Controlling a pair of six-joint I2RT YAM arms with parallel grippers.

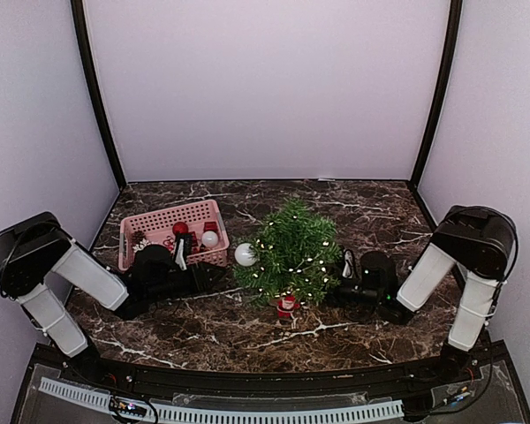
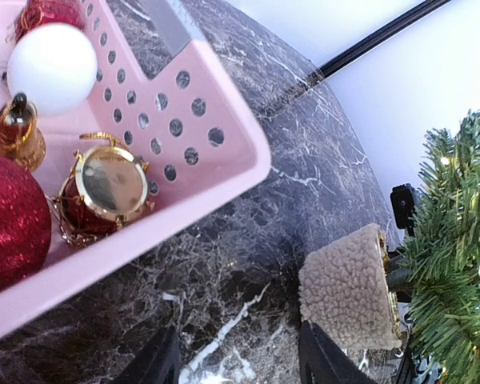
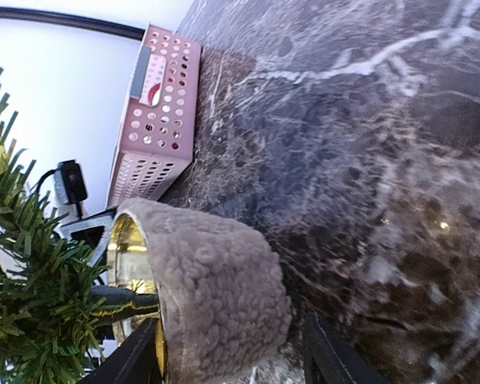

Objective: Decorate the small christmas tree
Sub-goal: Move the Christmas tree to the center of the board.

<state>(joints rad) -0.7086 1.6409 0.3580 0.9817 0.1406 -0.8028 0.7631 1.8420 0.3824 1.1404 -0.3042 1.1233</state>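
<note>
The small christmas tree (image 1: 290,252) stands mid-table, strung with small lights, with a white ball (image 1: 245,254) at its left side and a small red ornament (image 1: 286,306) at its foot. Its fuzzy tan pot (image 3: 216,292) lies between the spread jaws of my right gripper (image 3: 230,322). A thin gap shows beside one finger. My left gripper (image 2: 240,356) is open over bare marble, its right finger (image 2: 324,360) close beside the pot (image 2: 348,292). From above, the left gripper (image 1: 219,276) and right gripper (image 1: 336,287) flank the tree's base.
A pink perforated basket (image 1: 168,221) sits back left of the tree. It holds a white ball (image 2: 52,68), a red glitter ball (image 2: 12,224), a gold-rimmed drum (image 2: 108,188) and a gold bell (image 2: 16,132).
</note>
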